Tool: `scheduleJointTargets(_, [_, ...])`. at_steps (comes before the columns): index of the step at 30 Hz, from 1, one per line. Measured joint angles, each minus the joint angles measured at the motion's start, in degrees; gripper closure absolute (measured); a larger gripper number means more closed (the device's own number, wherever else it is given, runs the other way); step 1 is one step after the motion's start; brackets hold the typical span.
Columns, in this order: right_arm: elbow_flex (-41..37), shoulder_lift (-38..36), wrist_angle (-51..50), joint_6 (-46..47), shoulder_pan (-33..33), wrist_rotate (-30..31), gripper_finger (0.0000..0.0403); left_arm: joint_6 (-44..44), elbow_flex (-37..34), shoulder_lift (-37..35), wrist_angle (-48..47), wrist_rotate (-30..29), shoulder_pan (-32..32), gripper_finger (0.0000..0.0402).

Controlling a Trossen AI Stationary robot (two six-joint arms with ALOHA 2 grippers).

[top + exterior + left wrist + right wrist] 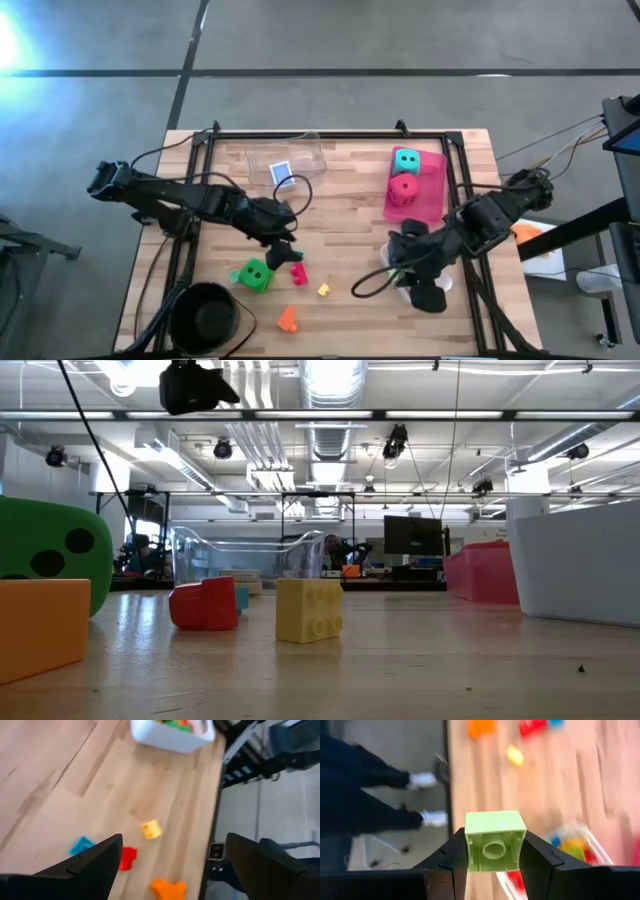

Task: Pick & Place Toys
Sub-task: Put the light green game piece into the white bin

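The right gripper (493, 865) clamps a light green brick (495, 840) between its fingers, moving high above the white tray (592, 845) of bricks. The left gripper (170, 865), jaws spread wide and empty, hangs above a red brick (128, 857), with a blue brick (81, 845), yellow brick (150, 829) and orange brick (167, 889) close around it.

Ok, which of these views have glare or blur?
High view: bright glare at the upper left corner of the floor. Low view: ceiling lights blown out, the near orange brick soft. Both wrist views: motion-smeared table, though the green brick in the right hand is sharp.
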Motion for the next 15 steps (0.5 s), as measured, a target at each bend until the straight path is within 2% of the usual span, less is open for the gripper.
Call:
scheduleJointTargets(6, [-6.33,-2.07,-6.95,6.5,-0.02,1.73,0.0277,0.74,0.0,0.0,-0.78,-0.01,0.01,0.0045])
scheduleJointTargets(11, [-16.96,-6.03,-6.65,19.55,-0.49,6.39,0.0277,1.97,-0.03,0.0,-0.7,-0.02,0.01,0.0045])
scheduleJointTargets(15, [-27.32,-10.62,-3.8,29.26,-0.4,7.2,0.0277,2.12,-0.07,0.0,-0.7,-0.41,0.01,0.0045])
